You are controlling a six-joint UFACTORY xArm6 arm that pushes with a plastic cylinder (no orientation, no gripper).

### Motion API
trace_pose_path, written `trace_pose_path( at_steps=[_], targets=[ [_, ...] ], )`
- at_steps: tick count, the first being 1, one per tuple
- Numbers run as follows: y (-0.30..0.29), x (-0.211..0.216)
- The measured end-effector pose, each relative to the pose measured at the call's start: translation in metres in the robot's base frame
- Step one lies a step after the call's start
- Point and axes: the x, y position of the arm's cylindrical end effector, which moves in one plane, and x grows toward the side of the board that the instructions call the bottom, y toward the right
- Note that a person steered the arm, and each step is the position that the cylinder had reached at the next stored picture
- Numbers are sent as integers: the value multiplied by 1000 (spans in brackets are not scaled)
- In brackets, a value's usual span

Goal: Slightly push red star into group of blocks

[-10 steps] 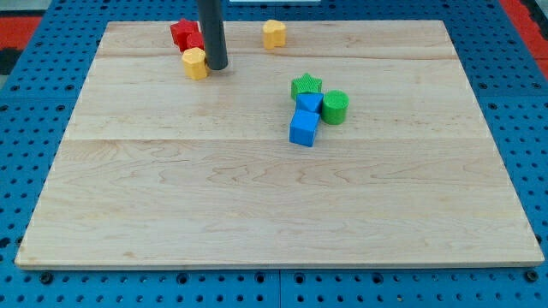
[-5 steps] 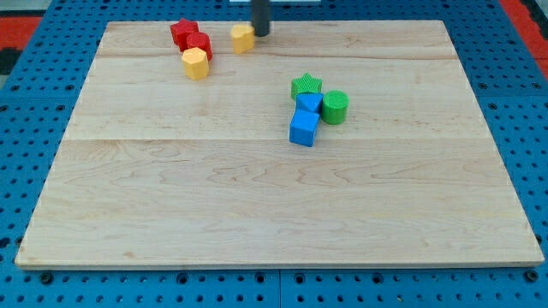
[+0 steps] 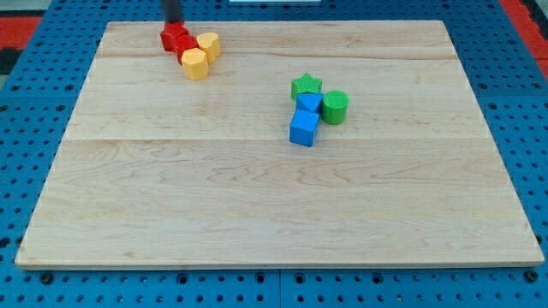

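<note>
The red star (image 3: 175, 36) sits near the view's top left of the wooden board (image 3: 274, 188). It touches a second red block (image 3: 188, 45) on its right. Two yellow blocks lie against that group: one (image 3: 208, 44) to the right and one (image 3: 194, 63) just below. My tip (image 3: 173, 24) stands at the star's top edge, touching or almost touching it. The rod runs up out of the view's top.
A second group lies right of centre: a green star (image 3: 306, 85), a green cylinder (image 3: 335, 107), a blue block (image 3: 308, 103) and a blue cube (image 3: 303, 128). The board lies on a blue perforated base (image 3: 26, 128).
My tip moved left along the view's top, from beside the yellow block to the red star. The yellow block slid left and now rests against the red blocks.
</note>
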Motion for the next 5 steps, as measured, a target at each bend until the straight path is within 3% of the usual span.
trace_pose_path(
  at_steps=[1, 3, 5],
  targets=[
    [-30, 5],
    [38, 25],
    [40, 28]
  ],
)
